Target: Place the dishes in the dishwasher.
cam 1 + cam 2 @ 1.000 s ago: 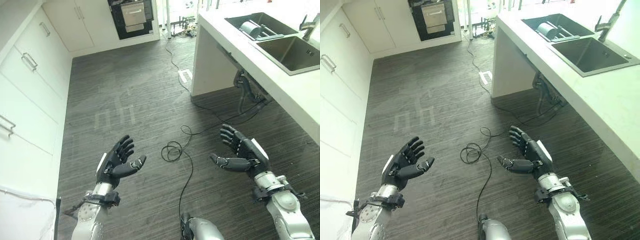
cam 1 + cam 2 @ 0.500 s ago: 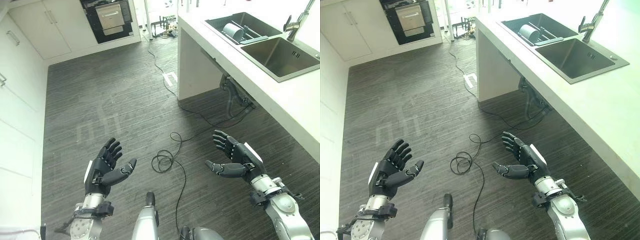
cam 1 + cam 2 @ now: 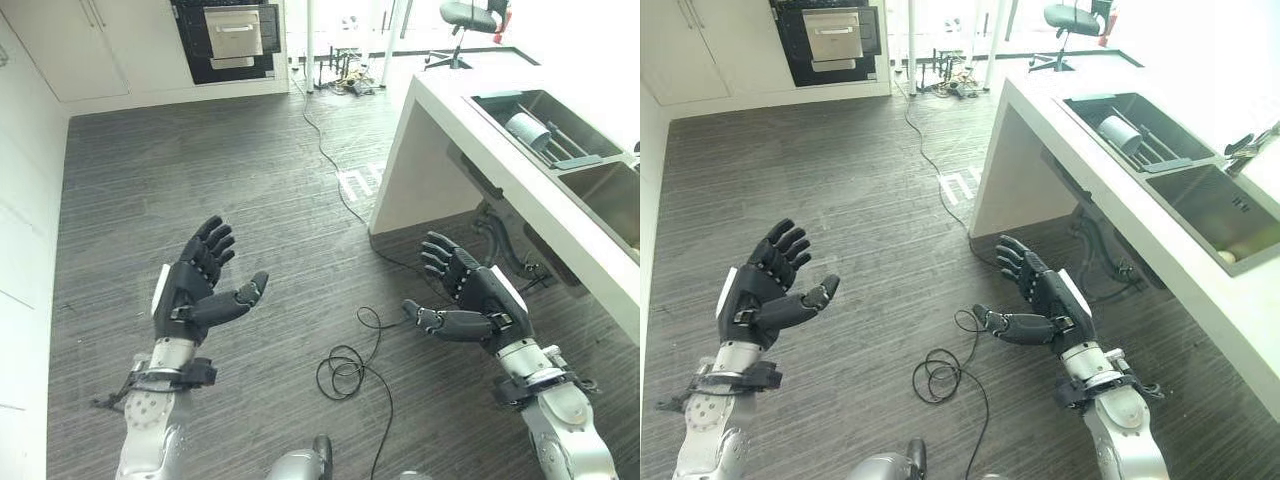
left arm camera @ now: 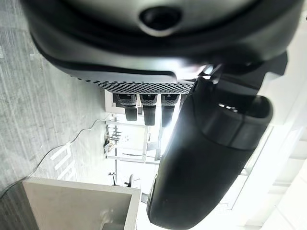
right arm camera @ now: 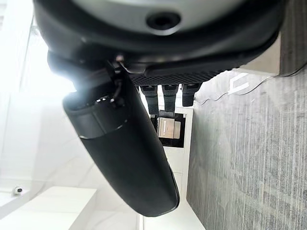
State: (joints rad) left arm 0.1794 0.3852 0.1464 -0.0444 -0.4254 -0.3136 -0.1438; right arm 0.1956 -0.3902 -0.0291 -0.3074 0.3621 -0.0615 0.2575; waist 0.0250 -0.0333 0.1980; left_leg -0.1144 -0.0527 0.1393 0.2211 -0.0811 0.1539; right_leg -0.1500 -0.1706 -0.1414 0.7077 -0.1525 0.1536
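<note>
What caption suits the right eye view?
Both open hands, left hand and right hand, raised empty over the floor beside the sink counter.

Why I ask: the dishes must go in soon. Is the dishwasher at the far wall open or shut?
Shut: the dishwasher shows its flat front panel and handle flush in the dark recess, with no door lowered over the floor.

Left robot hand [image 3: 190, 290] and right robot hand [image 3: 470, 300] (both empty) splayed.
</note>
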